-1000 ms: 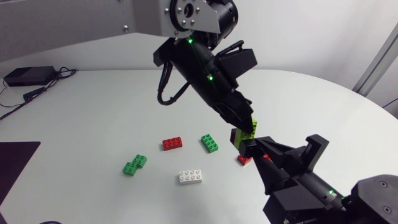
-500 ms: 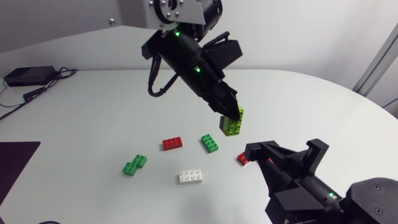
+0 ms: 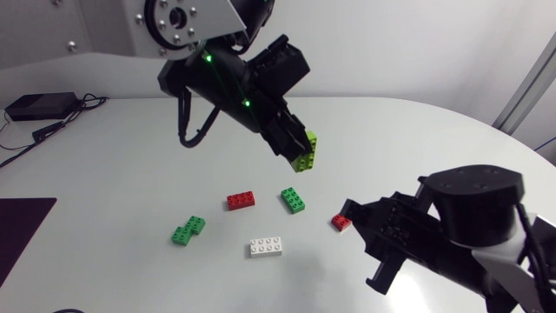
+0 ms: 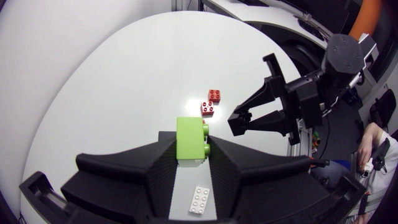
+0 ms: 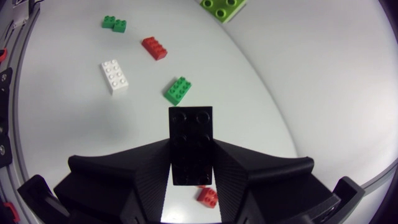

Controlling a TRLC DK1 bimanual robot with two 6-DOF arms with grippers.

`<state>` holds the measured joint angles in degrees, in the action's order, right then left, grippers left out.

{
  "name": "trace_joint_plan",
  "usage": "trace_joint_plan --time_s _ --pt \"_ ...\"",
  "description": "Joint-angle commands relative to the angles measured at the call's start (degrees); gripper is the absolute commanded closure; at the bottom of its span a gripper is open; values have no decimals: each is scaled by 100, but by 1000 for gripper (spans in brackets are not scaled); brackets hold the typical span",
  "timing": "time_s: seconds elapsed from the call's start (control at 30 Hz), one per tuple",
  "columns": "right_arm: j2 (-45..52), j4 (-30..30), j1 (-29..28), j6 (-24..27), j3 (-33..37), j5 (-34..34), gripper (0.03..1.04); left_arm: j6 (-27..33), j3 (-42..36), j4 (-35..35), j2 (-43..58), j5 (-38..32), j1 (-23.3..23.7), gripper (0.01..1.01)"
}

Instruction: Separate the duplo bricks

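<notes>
Left gripper (image 3: 298,149) pinching the lime brick (image 4: 191,140), held up off the white table (image 3: 130,156). Right gripper (image 3: 352,211) clamped on a black brick (image 5: 191,146), small red brick (image 3: 341,222) under it. Loose on the tabletop: red brick (image 3: 241,200), green brick (image 3: 293,199), white brick (image 3: 266,246), green pair (image 3: 188,229).

The surface (image 3: 104,156) is viewed whole from a fixed head camera above, while it is looked down on from nearer by each raised wrist camera, the white brick (image 3: 267,247) being shared by all three views.
</notes>
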<state>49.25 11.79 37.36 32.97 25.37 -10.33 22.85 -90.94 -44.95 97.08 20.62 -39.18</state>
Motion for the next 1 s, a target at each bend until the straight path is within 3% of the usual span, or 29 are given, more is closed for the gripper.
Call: trace_joint_plan --time_s 0.0,0.33,0.63,0.97 --pt "322 289 -282 -555 135 338 957 -26 392 215 -312 -85 -143 772" --pt "717 790 -1012 -476 -146 1173 956 44 1113 610 -655 -93 -442 770" --pt "1411 517 -994 -406 -638 1349 951 -404 1087 707 -637 205 -494 769" --pt "1983 166 -1012 -423 -691 1340 903 -976 1043 724 -602 355 -565 769"
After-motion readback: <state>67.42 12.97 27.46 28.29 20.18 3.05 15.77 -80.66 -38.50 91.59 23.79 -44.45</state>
